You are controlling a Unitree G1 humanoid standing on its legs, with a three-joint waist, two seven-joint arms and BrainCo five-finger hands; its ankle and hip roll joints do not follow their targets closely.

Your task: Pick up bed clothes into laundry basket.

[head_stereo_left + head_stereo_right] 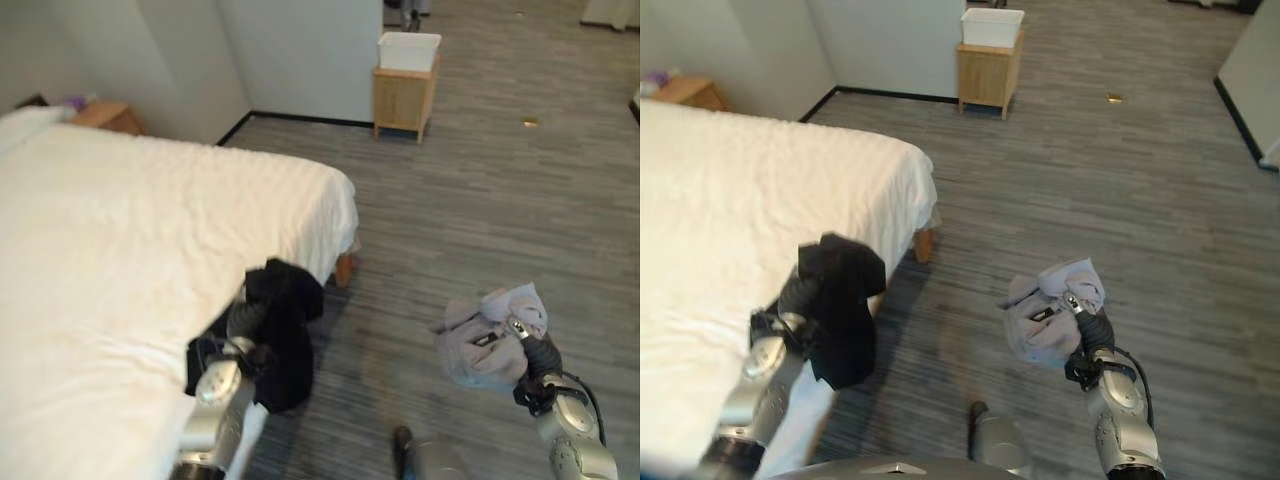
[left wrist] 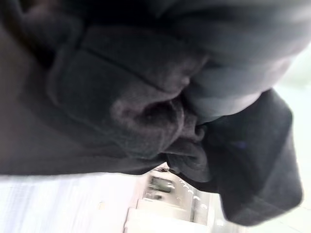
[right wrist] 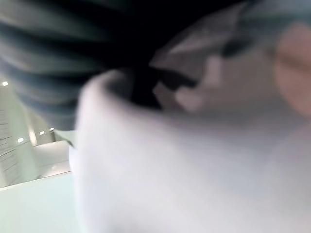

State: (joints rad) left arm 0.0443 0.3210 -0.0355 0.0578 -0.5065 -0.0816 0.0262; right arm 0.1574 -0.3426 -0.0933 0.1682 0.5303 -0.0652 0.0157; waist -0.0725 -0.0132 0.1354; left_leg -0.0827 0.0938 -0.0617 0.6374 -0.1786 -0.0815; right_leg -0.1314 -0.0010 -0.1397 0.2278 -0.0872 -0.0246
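Your left hand [image 1: 800,295] is buried in the black garment [image 1: 845,320] at the bed [image 1: 110,260] edge, at 8 o'clock; it has the cloth gripped. At 4 o'clock your right hand [image 1: 1085,320] is clenched on the grey garment [image 1: 1045,315]. The white basket [image 1: 408,50] sits on a wooden stand [image 1: 403,100] at 12 o'clock, well apart, across open floor [image 1: 480,200].

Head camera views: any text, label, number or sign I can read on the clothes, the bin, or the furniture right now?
None can be read.
Black garment held up by the left hand: no print shows.
Pale lilac-grey garment bunched on the right hand: no print shows.
White plastic bin on the small wooden stand: plain sides.
White bed sheet: plain.
Small yellowish object on the grey floor: too small to tell.
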